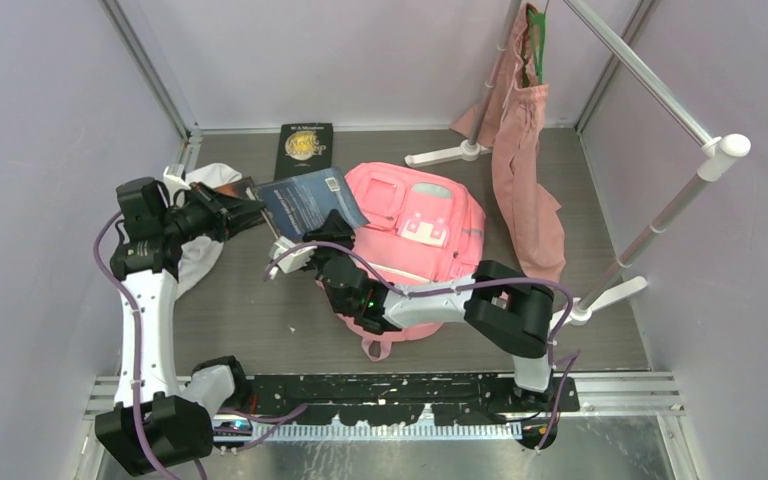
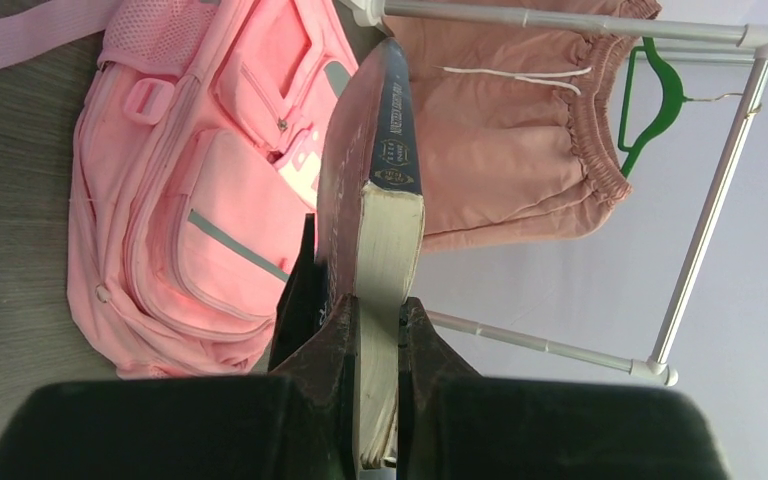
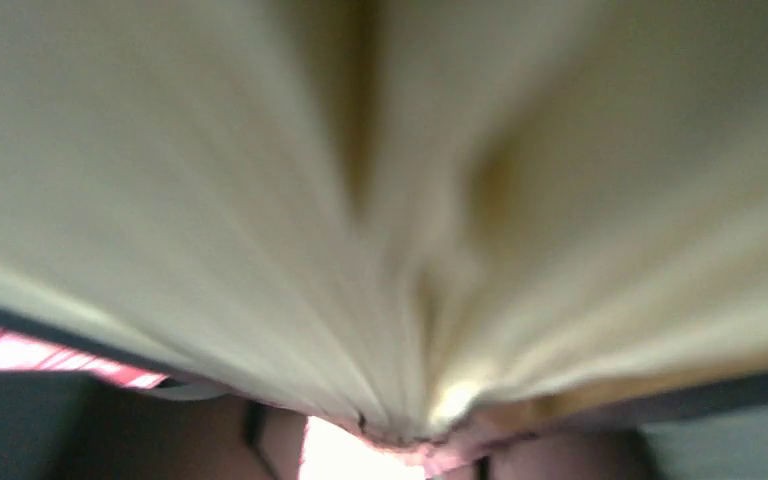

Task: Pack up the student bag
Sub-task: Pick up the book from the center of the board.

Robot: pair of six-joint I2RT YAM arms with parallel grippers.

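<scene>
Grey wood-grain table [image 1: 260,320], closed in by pale walls, carried the large pink fabric student bag [image 1: 415,225] near its middle. The bag lay flat with the front pockets up, and I could not tell whether its main zip stood open. At 9 o'clock from the bag, a dark blue paperback book [image 1: 305,200] was held in the air. The left gripper [image 1: 256,212] was clamped tight on its page edge. The right gripper [image 1: 312,245] was at the book's near edge. Its own camera showed only blurred pages, but its jaws stood partly open. The danger, I judged, was in the handover. If the right jaws caught only loose pages, these could bend or tear. If the left let go too soon, the book could fall beside the bag.
</scene>
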